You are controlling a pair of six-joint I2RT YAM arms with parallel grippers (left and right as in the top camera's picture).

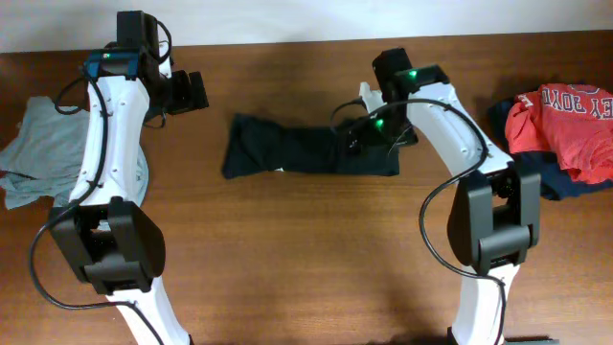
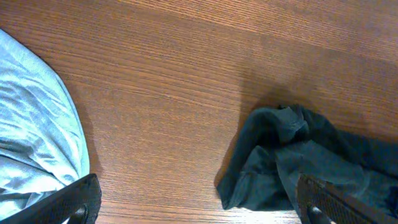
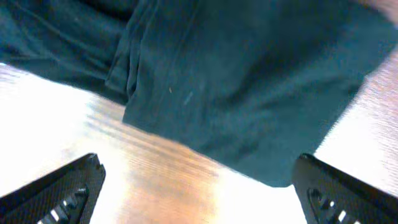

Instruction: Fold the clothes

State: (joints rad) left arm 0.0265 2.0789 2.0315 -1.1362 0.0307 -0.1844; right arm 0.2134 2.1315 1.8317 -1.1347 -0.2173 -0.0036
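Note:
The clothes, a black T-shirt (image 1: 297, 149), lie folded into a long narrow band across the middle of the table. My right gripper (image 1: 362, 142) hovers over the band's right end. In the right wrist view it (image 3: 199, 193) is open, and the shirt's edge (image 3: 236, 81) lies just beyond the fingertips (image 3: 56, 190), with bare wood between them. My left gripper (image 1: 194, 91) stands open to the left of the band and apart from it. In the left wrist view it (image 2: 199, 210) is empty, with the shirt's bunched left end (image 2: 292, 162) ahead on the right.
A pale grey-blue shirt (image 1: 38, 153) lies crumpled at the table's left edge, partly under the left arm, and shows again (image 2: 31, 137) in the left wrist view. A red shirt with white lettering (image 1: 565, 120) sits on a dark navy garment (image 1: 556, 180) at the far right.

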